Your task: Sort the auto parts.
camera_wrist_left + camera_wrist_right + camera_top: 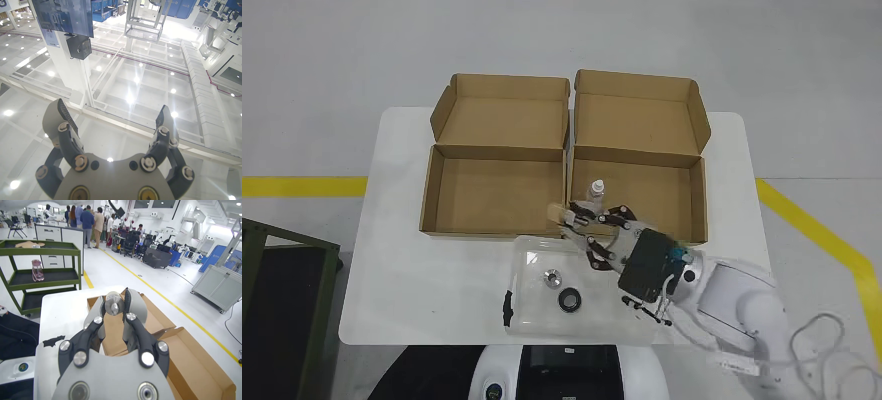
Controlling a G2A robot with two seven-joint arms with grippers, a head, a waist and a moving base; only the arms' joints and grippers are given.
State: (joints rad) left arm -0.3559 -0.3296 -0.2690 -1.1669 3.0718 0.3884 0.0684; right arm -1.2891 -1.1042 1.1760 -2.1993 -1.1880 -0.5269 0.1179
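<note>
Now the right gripper is closed on a metal cylinder, above the near edge of the right cardboard box; I judge the carrying step is in hand; next, move over the box and release; the left gripper is open, empty.

a large robotics lab or test hall is shown. a glossy white floor marked with yellow lines is seen, with a green metal trolley, black office chairs at workstations, an aluminium-framed enclosure and a white humanoid robot farther off. overhead, a white coffered ceiling with round lights and a hanging display screen are seen.
</note>
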